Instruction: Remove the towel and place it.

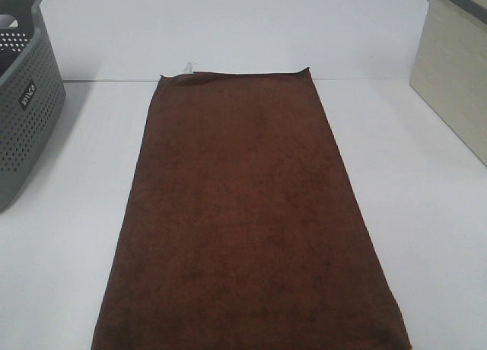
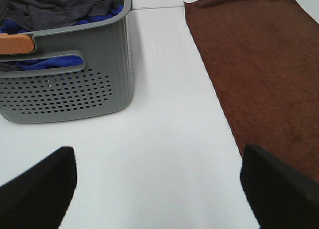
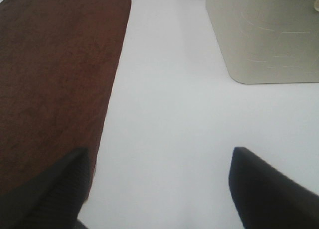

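Note:
The dark reddish-brown towel [image 1: 247, 213] lies spread flat along the middle of the white table, its small white tag [image 1: 189, 67] at the far short edge. Neither gripper shows in the exterior high view. In the left wrist view my left gripper [image 2: 158, 189] is open over bare table, between the basket and the towel [image 2: 259, 74]; one fingertip [image 2: 279, 189] overlaps the towel's long edge. In the right wrist view my right gripper [image 3: 159, 189] is open, one fingertip [image 3: 50, 189] over the towel's [image 3: 55, 74] other long edge, the other over bare table. Nothing is held.
A grey perforated basket [image 1: 27, 99] stands at the table's left edge, with dark grey and blue cloths [image 2: 55, 10] inside and an orange-brown handle piece [image 2: 15, 43]. A beige container [image 1: 456, 68] stands at the right, seen close in the right wrist view [image 3: 264, 40].

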`<state>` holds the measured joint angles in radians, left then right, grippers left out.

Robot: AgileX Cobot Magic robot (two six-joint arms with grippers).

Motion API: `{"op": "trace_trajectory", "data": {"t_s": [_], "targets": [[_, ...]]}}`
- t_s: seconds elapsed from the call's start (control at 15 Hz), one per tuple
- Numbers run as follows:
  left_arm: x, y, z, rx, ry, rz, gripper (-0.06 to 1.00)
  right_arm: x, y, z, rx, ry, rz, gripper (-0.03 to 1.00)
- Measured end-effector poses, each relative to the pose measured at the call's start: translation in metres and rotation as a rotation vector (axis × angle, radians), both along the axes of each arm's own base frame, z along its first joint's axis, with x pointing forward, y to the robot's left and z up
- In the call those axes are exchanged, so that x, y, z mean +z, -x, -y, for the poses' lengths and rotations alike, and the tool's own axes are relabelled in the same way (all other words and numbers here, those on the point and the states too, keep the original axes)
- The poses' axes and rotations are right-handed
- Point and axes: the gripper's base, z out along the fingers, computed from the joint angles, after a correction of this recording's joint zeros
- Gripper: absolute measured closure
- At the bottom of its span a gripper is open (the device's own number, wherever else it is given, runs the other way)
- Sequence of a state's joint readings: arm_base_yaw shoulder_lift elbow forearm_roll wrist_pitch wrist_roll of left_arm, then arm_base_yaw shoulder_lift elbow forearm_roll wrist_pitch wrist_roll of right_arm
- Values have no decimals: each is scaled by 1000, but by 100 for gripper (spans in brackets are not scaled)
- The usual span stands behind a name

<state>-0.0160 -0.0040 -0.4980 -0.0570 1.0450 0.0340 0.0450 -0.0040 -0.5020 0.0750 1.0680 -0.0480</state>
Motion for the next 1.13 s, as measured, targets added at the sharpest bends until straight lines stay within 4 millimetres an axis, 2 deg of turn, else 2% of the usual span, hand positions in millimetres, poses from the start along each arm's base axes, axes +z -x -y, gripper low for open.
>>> {"op": "trace_trajectory", "data": {"t_s": [1.13], "targets": [[0,0,2,-37,-25,4,13,0,0,0,0,0,1,22]]}}
